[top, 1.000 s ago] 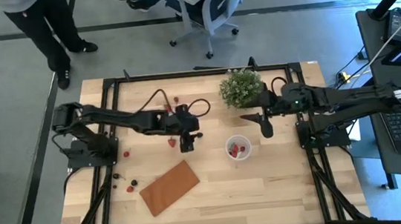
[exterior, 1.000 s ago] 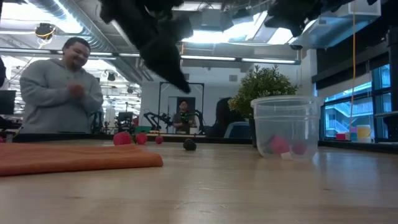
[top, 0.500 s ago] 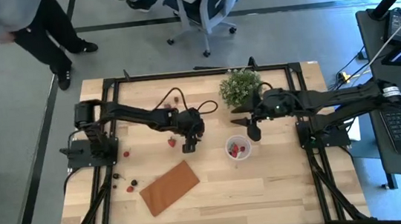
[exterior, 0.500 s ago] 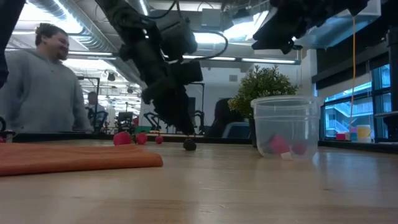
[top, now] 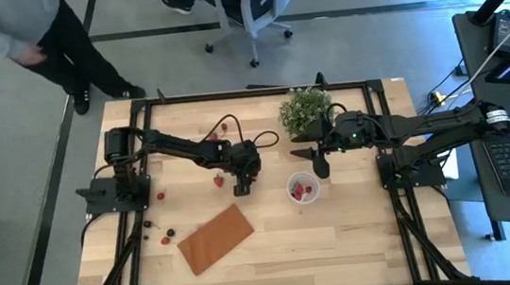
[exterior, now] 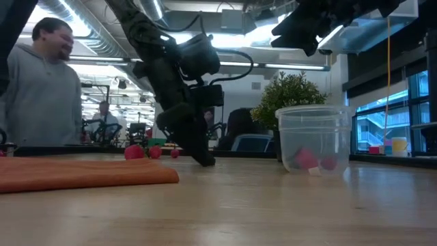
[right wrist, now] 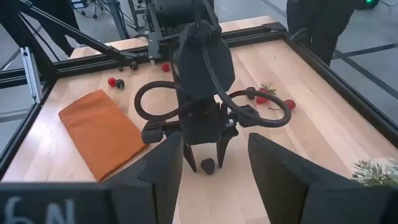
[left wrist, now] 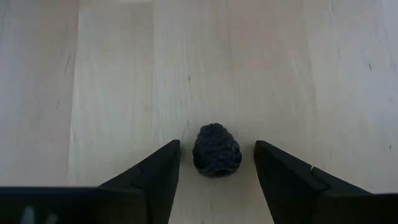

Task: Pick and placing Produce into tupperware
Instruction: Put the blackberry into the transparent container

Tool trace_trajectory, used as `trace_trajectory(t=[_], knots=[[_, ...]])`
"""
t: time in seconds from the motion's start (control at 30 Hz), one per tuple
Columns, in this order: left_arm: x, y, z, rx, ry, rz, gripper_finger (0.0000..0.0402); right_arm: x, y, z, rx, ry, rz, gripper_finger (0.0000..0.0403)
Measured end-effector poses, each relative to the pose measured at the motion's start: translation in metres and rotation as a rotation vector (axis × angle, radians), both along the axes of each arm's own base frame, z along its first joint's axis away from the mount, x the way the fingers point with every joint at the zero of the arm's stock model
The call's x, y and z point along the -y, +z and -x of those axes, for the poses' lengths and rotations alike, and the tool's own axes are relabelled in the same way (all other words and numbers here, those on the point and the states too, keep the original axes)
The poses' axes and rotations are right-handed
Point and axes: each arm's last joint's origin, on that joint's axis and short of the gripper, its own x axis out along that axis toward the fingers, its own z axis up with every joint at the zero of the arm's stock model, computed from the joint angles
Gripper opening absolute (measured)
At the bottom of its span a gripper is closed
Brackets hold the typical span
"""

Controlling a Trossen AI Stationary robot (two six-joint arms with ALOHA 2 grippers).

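A dark berry (left wrist: 216,150) on the table (top: 341,238) is being straddled by the left end effector (left wrist: 216,163) — fingers apart, not yet touching — so closing, lifting and carrying to the cup (top: 303,190) are being called for, while the right end effector (top: 320,165), fingers apart and empty, is being held beside that cup.

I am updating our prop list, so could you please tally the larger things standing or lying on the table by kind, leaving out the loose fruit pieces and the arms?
Potted plant: 1
Clear cup: 1
Orange cloth: 1
Total: 3
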Motion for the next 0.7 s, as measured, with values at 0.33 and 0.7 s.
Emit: trace_trajectory(t=[0.33,0.7], knots=[[-0.0001,0.0000,-0.0005,0.006,0.005,-0.010,0.0125,0.0000,0.0000,0.0000,-0.001,0.001,0.002,0.0183],[-0.0017,0.0080,0.0024,0.017,0.032,-0.059,0.0094,0.0000,-0.0001,0.0000,0.023,-0.080,-0.202,0.0184]])
